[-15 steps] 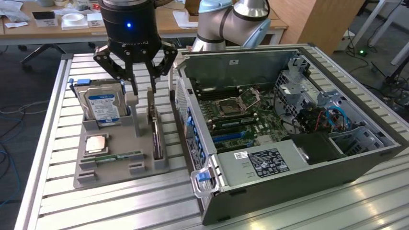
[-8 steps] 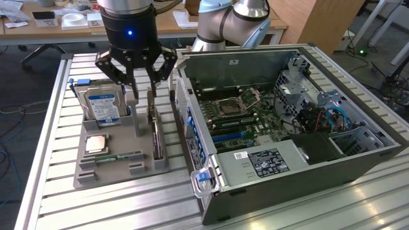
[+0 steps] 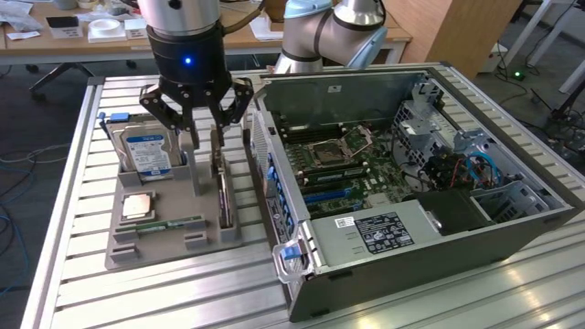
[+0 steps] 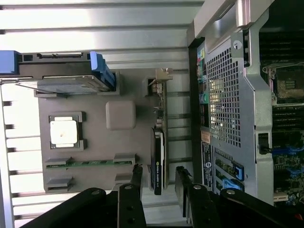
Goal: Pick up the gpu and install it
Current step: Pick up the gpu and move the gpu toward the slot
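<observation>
The gpu [image 3: 224, 195] is a thin dark card standing on edge in a slot of the grey holder [image 3: 174, 245], on the side nearest the computer case. In the wrist view the gpu [image 4: 158, 152] runs as a narrow black strip, one end lying between my two fingers. My gripper [image 3: 203, 140] hangs just above the card, open, one finger on each side of it. The fingertips [image 4: 137, 175] do not touch the card, and the gripper [image 4: 158, 183] holds nothing.
The holder also carries a silver hard drive [image 3: 146, 154] with a blue-white label, a processor chip [image 3: 137, 204] and a green memory stick [image 3: 169, 224]. The open computer case [image 3: 366, 240] lies close beside the holder, its motherboard and blue slots [image 3: 329, 195] exposed. All rest on a slatted metal table [image 3: 82, 288].
</observation>
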### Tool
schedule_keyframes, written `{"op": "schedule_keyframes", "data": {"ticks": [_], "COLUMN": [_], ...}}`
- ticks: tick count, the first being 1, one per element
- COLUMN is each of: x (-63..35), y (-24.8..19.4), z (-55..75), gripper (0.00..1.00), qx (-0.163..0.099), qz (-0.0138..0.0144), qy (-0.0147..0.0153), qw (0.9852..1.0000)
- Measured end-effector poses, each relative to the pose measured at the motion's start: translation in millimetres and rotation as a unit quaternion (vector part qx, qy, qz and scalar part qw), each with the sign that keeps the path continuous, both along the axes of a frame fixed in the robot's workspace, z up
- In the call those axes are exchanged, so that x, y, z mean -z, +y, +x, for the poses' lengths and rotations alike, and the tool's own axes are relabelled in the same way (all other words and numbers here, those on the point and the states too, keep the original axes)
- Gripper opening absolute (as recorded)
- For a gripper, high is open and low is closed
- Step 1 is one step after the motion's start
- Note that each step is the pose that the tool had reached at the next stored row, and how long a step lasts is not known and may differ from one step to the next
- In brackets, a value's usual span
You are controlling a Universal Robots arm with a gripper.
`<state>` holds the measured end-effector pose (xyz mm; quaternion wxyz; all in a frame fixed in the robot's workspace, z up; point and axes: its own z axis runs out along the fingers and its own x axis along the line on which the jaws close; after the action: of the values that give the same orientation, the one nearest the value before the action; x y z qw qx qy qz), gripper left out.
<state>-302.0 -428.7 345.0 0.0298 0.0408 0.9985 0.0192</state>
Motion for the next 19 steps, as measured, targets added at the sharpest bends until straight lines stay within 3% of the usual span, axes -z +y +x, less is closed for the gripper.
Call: {"op": "schedule_keyframes", "data": {"ticks": [19], "x": [31.8], "y": [0.0], "z": [0.0], "gripper": [0.42], "qx": [0.004], "qz": [0.0000], "qy": [0.0000], "qw": [1.0000]}}
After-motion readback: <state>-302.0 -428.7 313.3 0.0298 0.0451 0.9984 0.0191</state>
